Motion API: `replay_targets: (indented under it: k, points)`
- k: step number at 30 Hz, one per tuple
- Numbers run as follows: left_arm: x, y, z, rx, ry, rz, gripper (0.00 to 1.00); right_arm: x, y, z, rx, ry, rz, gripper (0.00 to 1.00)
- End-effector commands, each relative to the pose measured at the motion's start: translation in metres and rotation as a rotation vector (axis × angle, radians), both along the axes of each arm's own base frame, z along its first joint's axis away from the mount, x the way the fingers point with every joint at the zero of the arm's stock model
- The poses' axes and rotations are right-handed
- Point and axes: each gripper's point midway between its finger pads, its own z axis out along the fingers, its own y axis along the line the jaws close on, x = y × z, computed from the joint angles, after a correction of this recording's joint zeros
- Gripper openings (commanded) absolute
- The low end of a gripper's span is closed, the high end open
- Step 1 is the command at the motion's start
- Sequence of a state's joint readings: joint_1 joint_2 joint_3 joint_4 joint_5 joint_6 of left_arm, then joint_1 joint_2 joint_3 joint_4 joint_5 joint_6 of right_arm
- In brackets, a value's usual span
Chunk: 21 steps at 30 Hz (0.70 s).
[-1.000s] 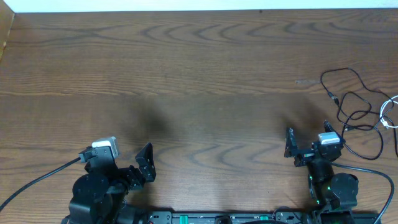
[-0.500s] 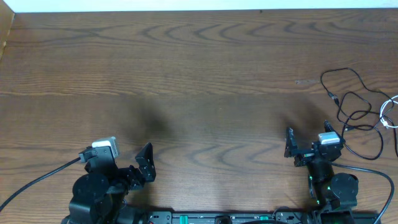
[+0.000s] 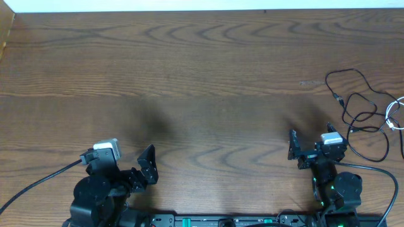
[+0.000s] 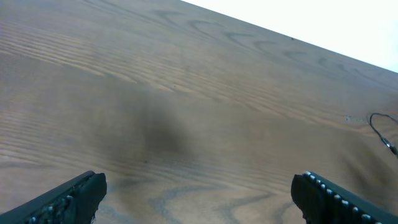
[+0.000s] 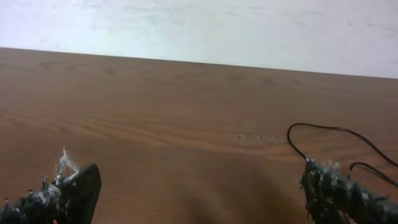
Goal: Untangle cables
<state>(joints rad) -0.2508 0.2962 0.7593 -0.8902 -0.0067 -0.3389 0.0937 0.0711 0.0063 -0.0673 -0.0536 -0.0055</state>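
The thin black cable (image 3: 355, 108) lies in loose loops on the table at the far right. The white cable (image 3: 392, 116) shows only as a short curl at the right edge, touching the black loops. Part of the black cable also shows in the right wrist view (image 5: 324, 128) and at the edge of the left wrist view (image 4: 382, 129). My right gripper (image 3: 312, 142) stands open just left of the loops, with nothing between its fingers (image 5: 79, 190). My left gripper (image 3: 127, 160) is open over bare wood at the near left, far from the cables (image 4: 199, 200).
The wooden table (image 3: 202, 75) stretches across the whole view, its far edge against a white wall. A thick black robot cable (image 3: 38, 184) trails from the left arm towards the near left corner. Another runs right from the right gripper's wrist.
The right gripper has barely moved. The left arm and both cables lie as before.
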Motion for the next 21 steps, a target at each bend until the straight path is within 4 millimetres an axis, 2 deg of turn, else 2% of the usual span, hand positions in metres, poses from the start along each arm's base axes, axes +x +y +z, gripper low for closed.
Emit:
replay_targets:
  k: [1,6,11,14,18,21]
  points:
    - [-0.003,0.003,-0.001,0.024,-0.007,0.001,1.00,0.000,-0.001,-0.002,-0.011,0.005,-0.002,0.99]
    - [-0.009,0.012,-0.026,0.023,0.025,0.049,1.00,0.000,-0.001,-0.002,-0.011,0.005,-0.002,0.99]
    - [0.012,0.019,-0.047,0.004,-0.080,0.103,1.00,0.000,-0.001,-0.002,-0.011,0.005,-0.002,0.99]
    - [0.031,0.023,-0.045,0.005,-0.224,0.125,1.00,0.000,-0.001,-0.002,-0.011,0.005,-0.002,0.99]
    - [0.056,0.017,-0.035,0.077,-0.419,0.054,1.00,0.000,-0.001,-0.002,-0.011,0.005,-0.002,0.99]
    - [0.067,0.018,-0.033,0.125,-0.533,0.051,0.99,0.000,-0.001,-0.002,-0.011,0.005,-0.002,0.99]
